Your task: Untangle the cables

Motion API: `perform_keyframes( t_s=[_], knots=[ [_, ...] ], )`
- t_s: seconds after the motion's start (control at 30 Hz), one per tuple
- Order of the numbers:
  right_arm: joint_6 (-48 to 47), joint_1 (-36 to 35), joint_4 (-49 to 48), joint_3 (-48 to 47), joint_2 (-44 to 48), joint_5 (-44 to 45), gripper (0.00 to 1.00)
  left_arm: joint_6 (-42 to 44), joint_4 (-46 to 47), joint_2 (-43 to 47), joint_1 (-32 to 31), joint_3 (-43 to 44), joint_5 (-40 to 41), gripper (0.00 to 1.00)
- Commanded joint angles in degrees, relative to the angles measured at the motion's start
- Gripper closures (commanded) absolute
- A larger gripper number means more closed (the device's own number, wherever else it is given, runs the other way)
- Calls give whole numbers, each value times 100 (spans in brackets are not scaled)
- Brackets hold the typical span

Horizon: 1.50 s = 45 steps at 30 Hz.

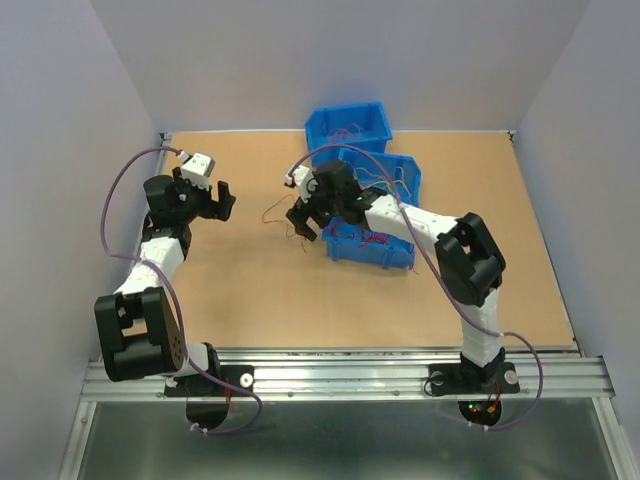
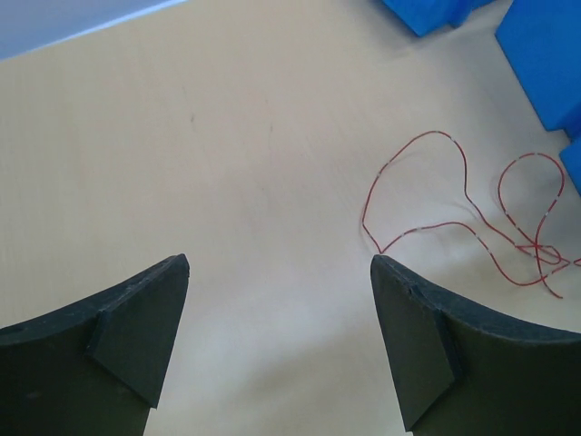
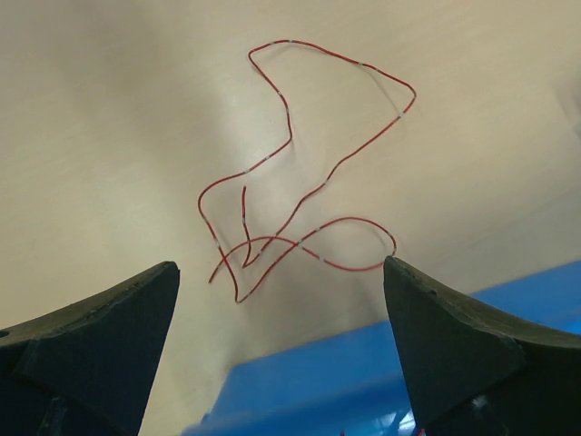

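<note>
Cable [image 3: 340, 164] (red, loosely looped) sprawls roughly left-right on table [image 1: 250, 290].

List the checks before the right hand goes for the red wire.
1. Open, empty right hand: ok.
2. Open, empty left hand: ok.
3. The red wire flat on the table, ahead of the right hand: ok.
4. No crossings in the red wire: not ok, it loops over itself.
5. One strand or two: cannot tell.
6. The bin apart from the red wire: ok.
</note>
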<state>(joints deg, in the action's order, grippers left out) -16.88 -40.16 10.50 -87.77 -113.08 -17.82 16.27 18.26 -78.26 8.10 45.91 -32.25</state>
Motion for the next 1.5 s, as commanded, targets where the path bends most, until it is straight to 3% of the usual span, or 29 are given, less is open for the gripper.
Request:
perform_keyframes(
  t_s=[0.0, 0.13, 0.3, 0.37, 0.4, 0.47, 0.57, 0.6, 0.63, 0.8, 0.97, 1.2, 1.47],
  knots=[
    [-280, -422, 451, -872, -502, 1121, 2, -414, 467, 311, 86, 94, -211, 8],
    [-289, -659, 681, -1444, -1084, 2009, 2, -441, 477, 399, 148, 67, -282, 8],
    [-412, -791, 1129, -2261, -1761, 2476, 7, -432, 477, 443, 148, 32, -317, 8],
    [-377, -800, 1234, -2455, -2032, 2722, 20, -423, 477, 443, 157, 41, -317, 8],
    [-360, -800, 1331, -2621, -2112, 2827, 34, -414, 468, 443, 166, 32, -317, 8],
    [-342, -791, 1401, -2728, -2262, 2872, 41, -423, 468, 443, 166, 41, -326, 8],
    [-324, -800, 1560, -2939, -2394, 2925, 64, -406, 450, 399, 166, 67, -352, 8],
    [-298, -791, 1656, -2983, -2438, 2942, 76, -406, 433, 390, 166, 67, -343, 8],
    [-289, -800, 1692, -3035, -2473, 2899, 99, -388, 424, 364, 166, 76, -352, 8],
    [-359, -800, 1640, -2826, -2035, 1961, 99, -379, 397, 329, 166, 102, -396, 8],
    [-263, -791, 964, -2132, -939, 861, 100, -362, 380, 355, 166, 102, -361, 8],
    [238, -669, -879, -814, 467, 719, 99, -686, 476, 504, 315, 67, -220, 8],
    [440, -265, -1463, -145, 1402, 737, 99, -916, 749, 689, 614, -82, -361, 8]
  ],
)
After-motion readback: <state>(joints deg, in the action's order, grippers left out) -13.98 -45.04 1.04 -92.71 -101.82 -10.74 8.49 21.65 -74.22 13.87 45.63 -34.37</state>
